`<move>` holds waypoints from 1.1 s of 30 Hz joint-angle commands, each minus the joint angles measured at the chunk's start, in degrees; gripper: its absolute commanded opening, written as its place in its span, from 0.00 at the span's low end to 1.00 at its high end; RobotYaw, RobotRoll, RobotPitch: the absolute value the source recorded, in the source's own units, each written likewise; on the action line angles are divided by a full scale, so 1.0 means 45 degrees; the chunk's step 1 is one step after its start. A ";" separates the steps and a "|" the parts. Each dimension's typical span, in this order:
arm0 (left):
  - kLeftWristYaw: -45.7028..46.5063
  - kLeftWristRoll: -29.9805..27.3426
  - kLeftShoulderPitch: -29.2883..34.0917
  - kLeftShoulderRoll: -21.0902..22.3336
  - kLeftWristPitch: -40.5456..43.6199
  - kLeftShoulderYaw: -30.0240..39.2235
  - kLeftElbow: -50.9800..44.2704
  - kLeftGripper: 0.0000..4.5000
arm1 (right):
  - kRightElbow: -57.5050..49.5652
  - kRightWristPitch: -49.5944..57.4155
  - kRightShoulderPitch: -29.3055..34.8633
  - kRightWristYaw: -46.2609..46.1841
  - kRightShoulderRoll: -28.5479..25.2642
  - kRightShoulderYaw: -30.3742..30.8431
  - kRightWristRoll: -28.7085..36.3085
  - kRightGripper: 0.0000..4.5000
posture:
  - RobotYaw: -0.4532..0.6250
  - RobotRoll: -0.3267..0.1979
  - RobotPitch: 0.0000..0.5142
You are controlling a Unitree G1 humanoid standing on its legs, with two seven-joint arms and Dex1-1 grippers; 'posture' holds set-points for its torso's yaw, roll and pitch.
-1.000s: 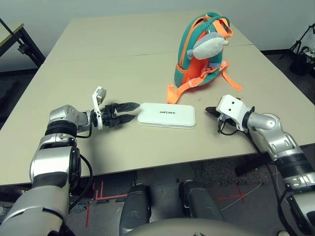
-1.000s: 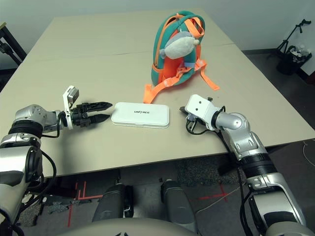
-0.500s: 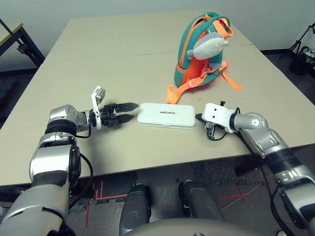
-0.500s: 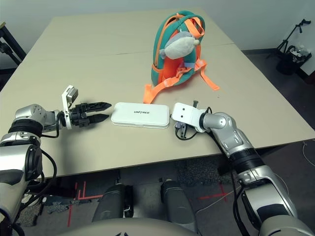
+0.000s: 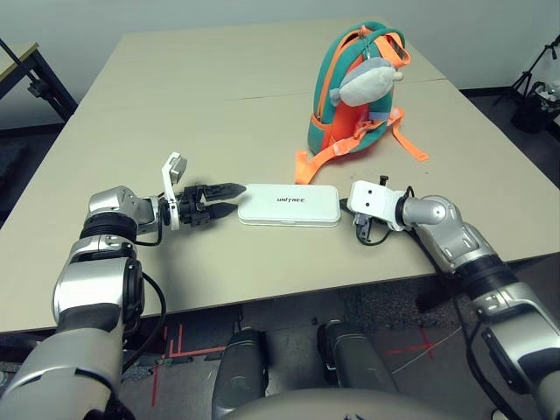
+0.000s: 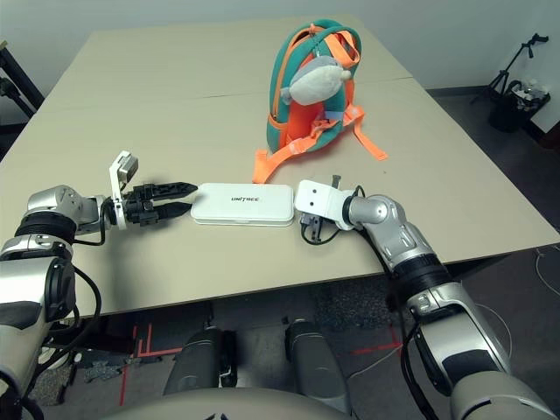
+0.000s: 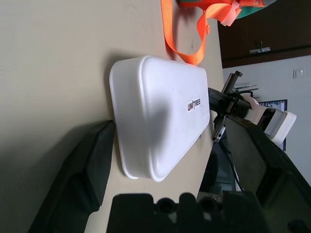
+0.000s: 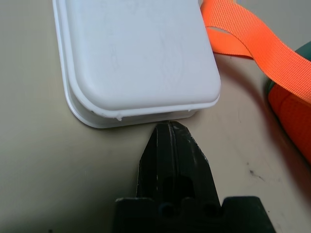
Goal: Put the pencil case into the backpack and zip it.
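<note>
Bracing the case [image 5: 289,206] mid-frame, the right gripper's [image 8: 170,127] clenched jaws perhaps nudged it toward the left gripper's [image 5: 241,200] parted jaws.

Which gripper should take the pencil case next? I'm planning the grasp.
Probably the left: the left gripper stands open at one end of the pencil case, while the right gripper is shut, its tips at the other end.

smooth white plastic case [image 5: 290,206], woven orange strap [image 8: 265,46]
</note>
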 commanded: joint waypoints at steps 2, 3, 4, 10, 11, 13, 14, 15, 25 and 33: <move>0.0098 0.0511 -0.0023 -0.0125 -0.0608 -0.0292 0.0111 1.00 | 0.0155 -0.0339 -0.0142 0.0158 0.0425 0.0515 -0.0107 0.01 | 0.31 0.62 0.15; -0.0089 0.0668 0.0106 -0.0120 -0.1119 -0.0482 -0.0099 1.00 | 0.0155 -0.0357 -0.0161 0.0164 0.0466 0.0528 -0.0122 0.01 | 0.31 0.62 0.15; -0.0160 0.0765 0.0180 -0.0130 -0.1489 -0.0565 -0.0217 1.00 | 0.0179 -0.0382 -0.0187 0.0170 0.0493 0.0530 -0.0134 0.01 | 0.31 0.62 0.14; -0.0414 0.0583 0.0068 -0.0068 -0.1748 -0.0234 -0.0040 1.00 | 0.0253 -0.0470 -0.0243 0.0200 0.0549 0.0531 -0.0127 0.01 | 0.31 0.62 0.14; -0.0461 0.0584 0.0075 -0.0066 -0.1747 -0.0236 -0.0054 1.00 | 0.0245 -0.0473 -0.0242 0.0207 0.0554 0.0537 -0.0126 0.01 | 0.31 0.62 0.14; -0.0544 0.0593 0.0087 -0.0064 -0.1610 -0.0276 -0.0052 1.00 | 0.0219 -0.0485 -0.0235 0.0230 0.0576 0.0553 -0.0120 0.01 | 0.31 0.62 0.14; -0.0556 0.0616 0.0107 -0.0072 -0.1566 -0.0309 -0.0046 1.00 | 0.0207 -0.0489 -0.0227 0.0235 0.0595 0.0564 -0.0123 0.01 | 0.31 0.62 0.14; -0.0546 0.0661 0.0141 -0.0085 -0.1610 -0.0346 -0.0052 1.00 | 0.0192 -0.0491 -0.0217 0.0246 0.0616 0.0578 -0.0125 0.01 | 0.31 0.62 0.14; -0.0505 0.0838 0.0266 -0.0257 -0.1834 -0.0374 -0.0113 0.53 | 0.0027 -0.0469 -0.0188 0.0274 0.0835 0.0651 -0.0102 0.00 | 0.31 0.62 0.14; -0.0693 0.0761 0.0354 -0.0298 -0.1970 -0.0123 -0.0316 0.33 | 0.0023 -0.0371 -0.0174 0.0317 0.0818 0.0498 0.0037 0.00 | 0.31 0.62 0.14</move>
